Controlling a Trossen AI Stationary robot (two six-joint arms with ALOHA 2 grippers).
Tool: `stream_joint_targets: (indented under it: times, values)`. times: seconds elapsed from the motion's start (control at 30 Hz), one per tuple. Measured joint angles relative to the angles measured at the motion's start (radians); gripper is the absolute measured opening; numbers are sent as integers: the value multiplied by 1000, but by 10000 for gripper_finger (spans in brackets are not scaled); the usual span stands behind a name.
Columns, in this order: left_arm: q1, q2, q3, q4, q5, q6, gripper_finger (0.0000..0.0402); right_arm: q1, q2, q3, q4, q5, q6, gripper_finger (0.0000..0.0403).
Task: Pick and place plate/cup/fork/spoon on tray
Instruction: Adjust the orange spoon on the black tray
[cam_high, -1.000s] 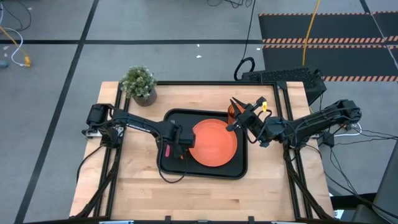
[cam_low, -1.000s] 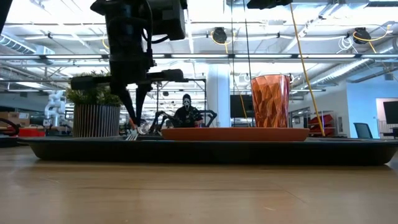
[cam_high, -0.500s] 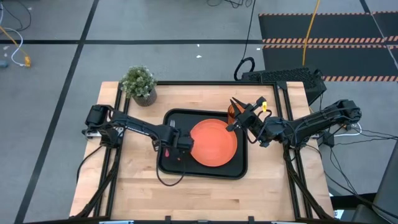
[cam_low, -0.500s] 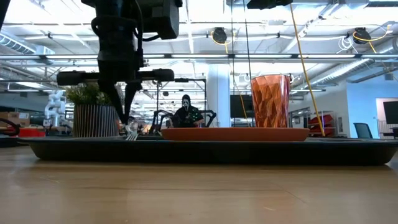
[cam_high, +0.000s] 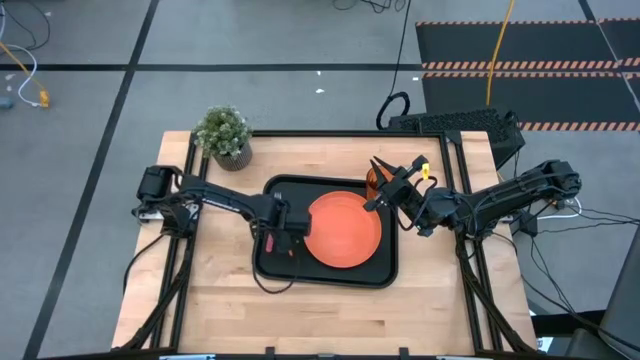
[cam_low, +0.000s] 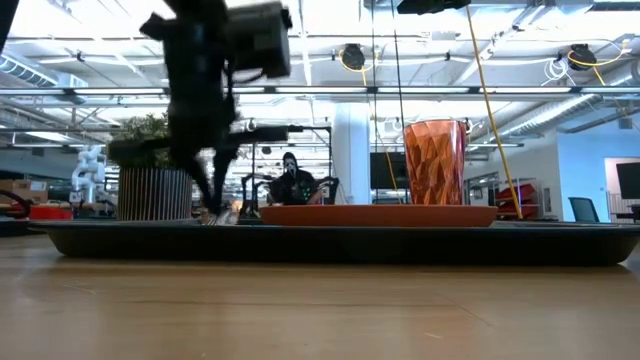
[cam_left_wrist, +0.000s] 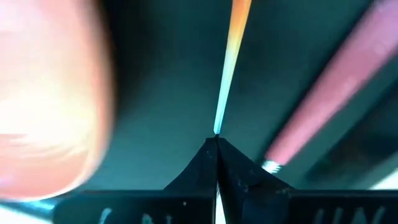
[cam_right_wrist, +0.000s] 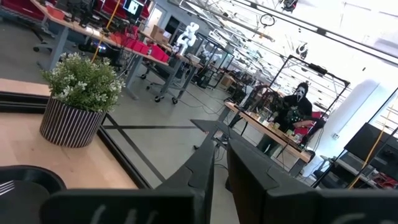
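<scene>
The black tray (cam_high: 385, 275) lies mid-table. On it rest the orange plate (cam_high: 350, 232), the amber cup (cam_high: 372, 181) upright at its far right corner, and the pink-handled fork (cam_high: 268, 241) along its left side. My left gripper (cam_high: 285, 228) points down over the tray's left part between fork and plate, shut on the orange-handled spoon (cam_left_wrist: 233, 50). The fork (cam_left_wrist: 336, 93) lies just beside its fingertips (cam_left_wrist: 216, 142). My right gripper (cam_high: 376, 162) hangs high above the cup, pointing about level. A narrow gap shows between its fingers (cam_right_wrist: 221, 146), with nothing in it. My left gripper pinches the spoon at the thin pale end of its handle (cam_left_wrist: 217, 126), right at the fingertips. The fingers come steeply from above, and the spoon runs on away from them over the tray floor, seen edge-on. Its bowl is hidden, and I cannot tell whether it touches the tray.
A potted green plant (cam_high: 224, 135) in a striped pot stands at the table's far left corner. Bare wood lies along the near edge and on both sides of the tray. In the low view the tray's rim (cam_low: 400, 245) hides what lies flat inside.
My left gripper, staying shut, has shifted slightly over the tray's left part and sunk a little toward it; it shows blurred in the low view now.
</scene>
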Motion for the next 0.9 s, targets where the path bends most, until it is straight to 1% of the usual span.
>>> stream_joint_targets:
  times: [0.2, 0.33, 0.47, 0.6, 0.8, 0.9]
  values:
    - [32, 1, -76, 61, -22, 37, 3, 0, 0, 0, 0, 0, -4, 36]
    - [54, -3, -107, 122, -24, 40, 27, 0, 0, 0, 0, 0, -5, 36]
    - [65, 0, -111, 123, -21, 38, 56, 0, 0, 0, 0, 0, -6, 36]
    - [65, 0, -111, 131, -24, 63, 75, 0, 0, 0, 0, 0, -7, 36]
    - [65, 0, -111, 176, -24, 90, 80, 0, 0, 0, 0, 0, -7, 36]
    - [65, 0, -111, 185, -43, 101, 81, 0, 0, 0, 0, 0, -7, 36]
